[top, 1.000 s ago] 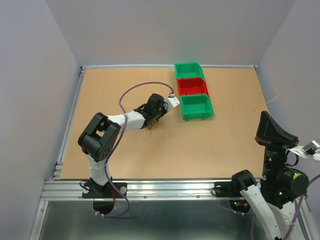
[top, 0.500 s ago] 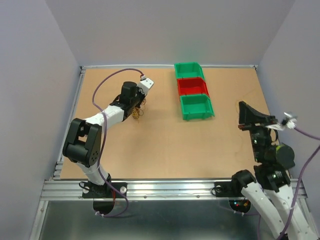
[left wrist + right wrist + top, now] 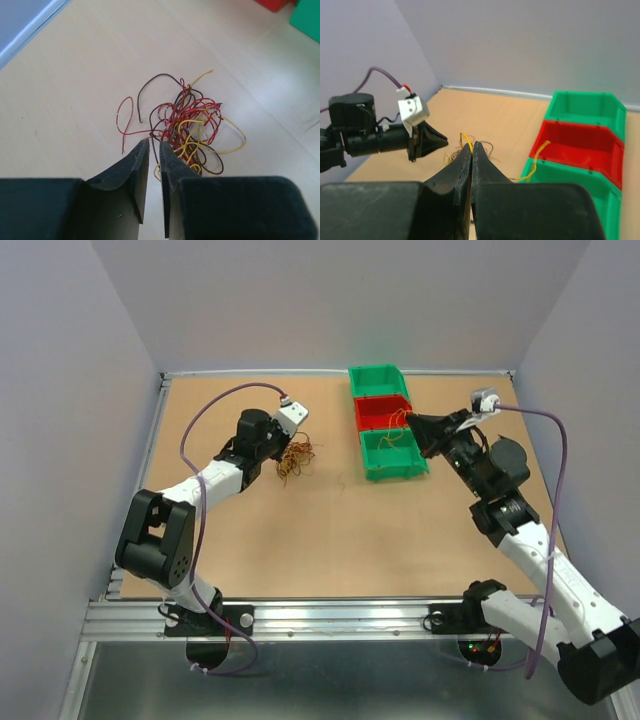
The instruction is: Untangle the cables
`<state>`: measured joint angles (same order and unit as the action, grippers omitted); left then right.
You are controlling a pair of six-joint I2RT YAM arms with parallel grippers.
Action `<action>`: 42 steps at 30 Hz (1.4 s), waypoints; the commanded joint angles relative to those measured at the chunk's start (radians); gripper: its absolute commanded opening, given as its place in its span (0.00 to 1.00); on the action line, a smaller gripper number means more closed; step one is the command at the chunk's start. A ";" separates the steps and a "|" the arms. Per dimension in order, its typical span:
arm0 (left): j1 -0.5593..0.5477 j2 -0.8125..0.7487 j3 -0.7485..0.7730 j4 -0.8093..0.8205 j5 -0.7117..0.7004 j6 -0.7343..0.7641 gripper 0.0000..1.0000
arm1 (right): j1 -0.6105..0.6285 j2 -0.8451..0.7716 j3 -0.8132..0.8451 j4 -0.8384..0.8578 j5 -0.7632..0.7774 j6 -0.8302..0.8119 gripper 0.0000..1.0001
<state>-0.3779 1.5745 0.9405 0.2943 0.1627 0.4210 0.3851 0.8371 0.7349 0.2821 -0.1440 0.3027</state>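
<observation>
At the lower edge of the overhead frame, 2 white-and-black robot arms are rising from a grey metal rail (image 3: pixel 330 618). The left gripper (image 3: pixel 154 146) is reaching to the upper left of centre. Its 2 black fingers are standing almost together with only a thin slit between them, and I cannot tell whether a strand is pinched there. Just past its tips, the tangle of hair-thin red, yellow and dark cables (image 3: pixel 192 125) is lying loose on the tan wooden tabletop (image 3: pixel 330 530), left of the bins. The right gripper (image 3: pixel 471 146) is stretching to the upper right of centre, with its jaws pressing tight on a single thin yellow cable (image 3: pixel 465 136) that is curling up from the tips. Farther back, 3 plastic bins are sitting in a touching column: the near green bin (image 3: pixel 395 468), the red bin (image 3: pixel 375 420), and the far green bin (image 3: pixel 375 378).
</observation>
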 commanded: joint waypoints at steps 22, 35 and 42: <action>0.002 -0.123 -0.078 0.095 0.110 0.018 0.32 | -0.006 0.395 0.684 0.076 -0.013 -0.008 0.00; 0.002 -0.130 -0.086 0.095 0.118 0.018 0.32 | -0.008 0.381 0.638 0.049 0.081 -0.033 0.01; 0.004 -0.130 -0.088 0.095 0.121 0.018 0.32 | -0.008 0.326 0.435 0.118 0.225 -0.053 0.00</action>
<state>-0.3779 1.4891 0.8585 0.3523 0.2630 0.4324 0.3851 1.2018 1.2724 0.3340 -0.0071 0.2752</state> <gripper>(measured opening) 0.314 0.022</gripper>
